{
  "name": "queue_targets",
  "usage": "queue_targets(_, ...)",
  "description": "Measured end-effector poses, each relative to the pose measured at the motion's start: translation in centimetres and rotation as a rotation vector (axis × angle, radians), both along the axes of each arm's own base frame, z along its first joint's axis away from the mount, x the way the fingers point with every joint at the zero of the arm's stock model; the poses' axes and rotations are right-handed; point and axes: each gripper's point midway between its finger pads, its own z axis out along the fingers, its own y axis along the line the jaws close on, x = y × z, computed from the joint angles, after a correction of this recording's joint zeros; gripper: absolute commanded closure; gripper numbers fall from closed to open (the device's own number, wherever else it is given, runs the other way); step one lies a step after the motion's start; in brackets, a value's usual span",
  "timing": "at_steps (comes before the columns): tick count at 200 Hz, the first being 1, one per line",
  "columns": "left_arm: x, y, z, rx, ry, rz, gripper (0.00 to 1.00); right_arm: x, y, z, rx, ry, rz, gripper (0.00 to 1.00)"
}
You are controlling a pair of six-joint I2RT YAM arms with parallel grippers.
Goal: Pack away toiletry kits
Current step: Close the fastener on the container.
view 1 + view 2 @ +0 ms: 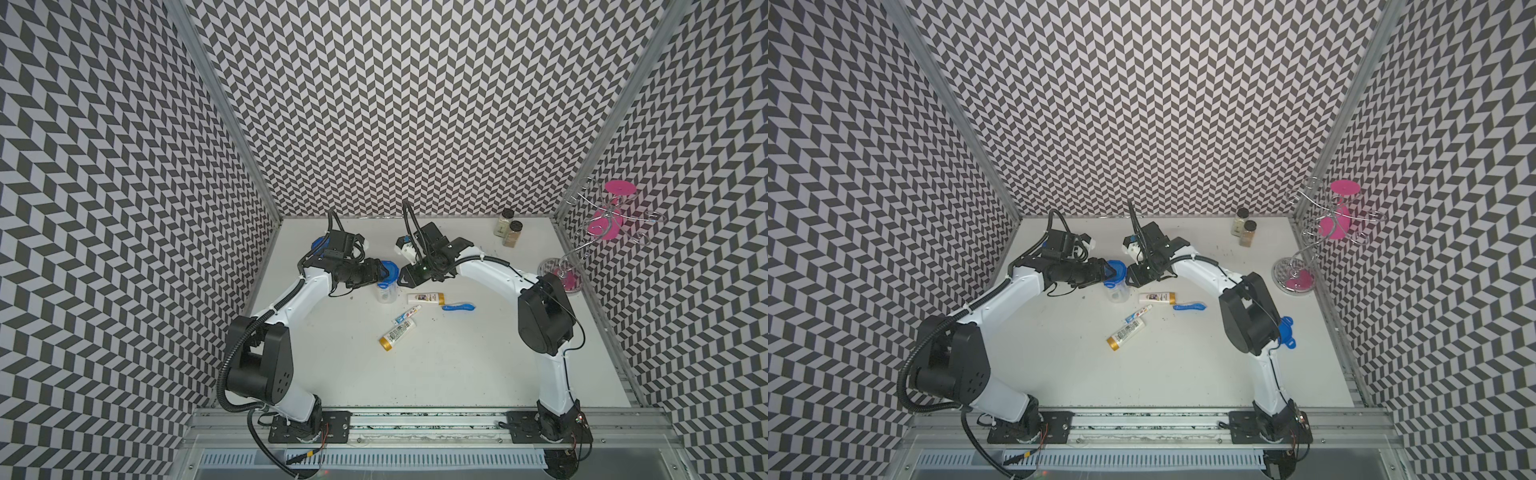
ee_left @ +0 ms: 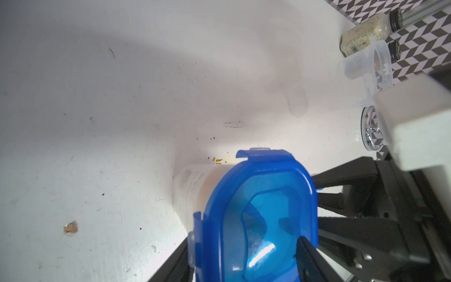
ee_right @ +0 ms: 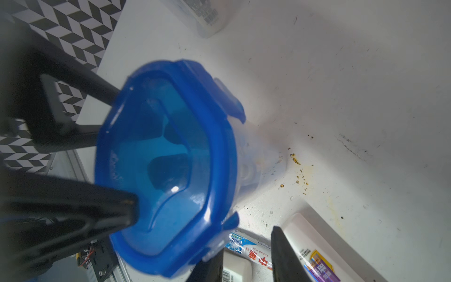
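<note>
Left claw (image 2: 242, 239) sat round a clear cup's (image 1: 385, 293) blue lid (image 3: 166, 146); we couldn't tell its grip. Right claw (image 3: 246, 246) gaped empty.

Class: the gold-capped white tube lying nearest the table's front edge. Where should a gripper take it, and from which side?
Probably from straight above, jaws turned across the narrow width of the gold-capped tube, on its body nearer the gold cap. It lies flat and diagonal on the table, and the toothpaste tube lies right beside its far end.
</note>
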Motion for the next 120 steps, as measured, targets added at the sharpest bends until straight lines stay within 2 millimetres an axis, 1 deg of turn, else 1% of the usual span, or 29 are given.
queue_targets(12,0.1,0.1,0.2,0.02,0.0,-0.004,0.18,0.2,-0.1,0.5,0.006,-0.01,-0.004,0.66)
queue_targets(31,0.3,0.1,0.8,0.055,-0.007,-0.014,0.07,0.6,-0.9,0.9,0.015,-0.024,-0.024,0.65)
queue_targets(46,0.7,0.2,1.6,0.08,-0.028,-0.021,0.01,0.6,-2.1,1.0,0.013,-0.019,-0.049,0.63)
queue_targets(65,0.9,0.5,2.5,0.105,-0.047,-0.023,0.01,0.9,-3.8,1.2,0.007,-0.018,-0.086,0.6)
queue_targets(78,1.0,0.7,2.8,0.122,-0.052,-0.021,0.01,1.0,-4.7,1.4,0.004,-0.022,-0.106,0.56)
queue_targets(85,1.0,0.8,3.0,0.137,-0.054,-0.023,0.01,1.2,-5.2,1.5,0.0,-0.026,-0.118,0.52)
queue_targets(101,1.0,1.1,3.4,0.193,-0.063,-0.02,0.0,1.2,-5.8,2.3,-0.003,-0.047,-0.131,0.38)
queue_targets(110,1.0,0.9,3.9,0.226,-0.075,-0.027,0.0,1.0,-6.1,2.7,-0.004,-0.06,-0.133,0.32)
queue_targets(120,1.2,0.1,4.6,0.263,-0.093,-0.039,0.0,0.5,-6.6,3.3,-0.006,-0.075,-0.142,0.26)
